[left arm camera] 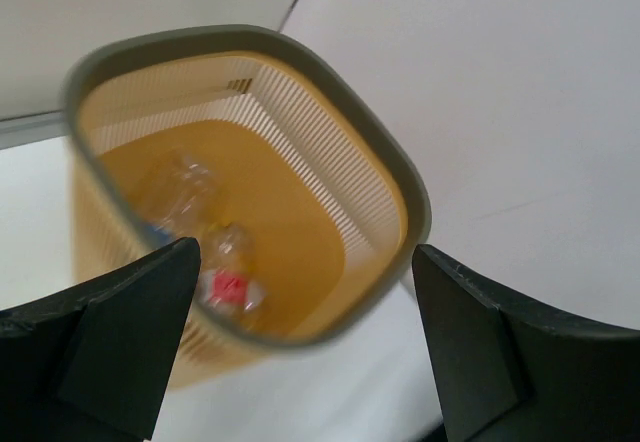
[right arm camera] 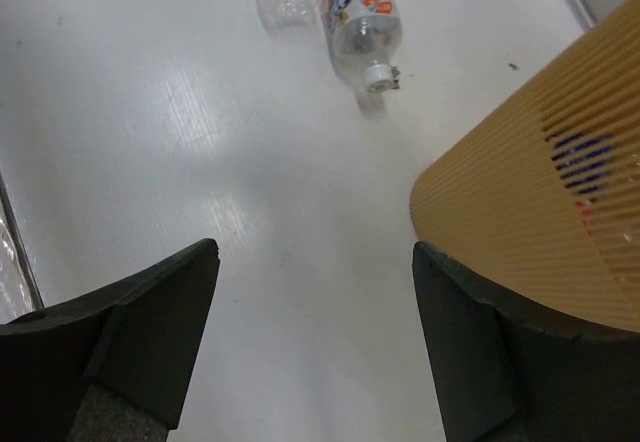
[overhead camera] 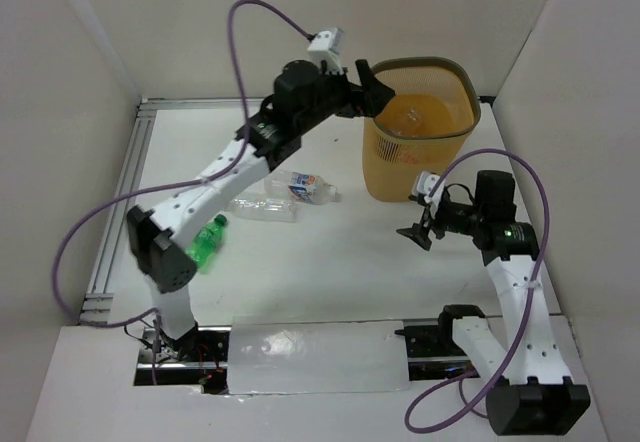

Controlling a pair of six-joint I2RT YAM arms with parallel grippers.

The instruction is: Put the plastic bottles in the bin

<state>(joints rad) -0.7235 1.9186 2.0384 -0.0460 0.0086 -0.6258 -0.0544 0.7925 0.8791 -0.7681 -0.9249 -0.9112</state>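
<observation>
The yellow-orange bin (overhead camera: 395, 162) stands at the back right. My left gripper (overhead camera: 372, 90) hangs open over its left rim with nothing between the fingers. In the left wrist view the bin (left arm camera: 170, 40) holds a clear bottle (left arm camera: 180, 192) and a red-labelled bottle (left arm camera: 228, 284) below the open left gripper (left arm camera: 305, 262). On the table lie a blue-white labelled bottle (overhead camera: 305, 187), a clear bottle (overhead camera: 262, 208) and a green bottle (overhead camera: 207, 242). My right gripper (overhead camera: 418, 230) is open and empty, well above the table in front of the bin.
White walls close the table in at the left, back and right. A metal rail (overhead camera: 118, 212) runs along the left edge. In the right wrist view the bin wall (right arm camera: 540, 222) sits just right of the right gripper (right arm camera: 315, 257), with the labelled bottle (right arm camera: 362, 2) ahead.
</observation>
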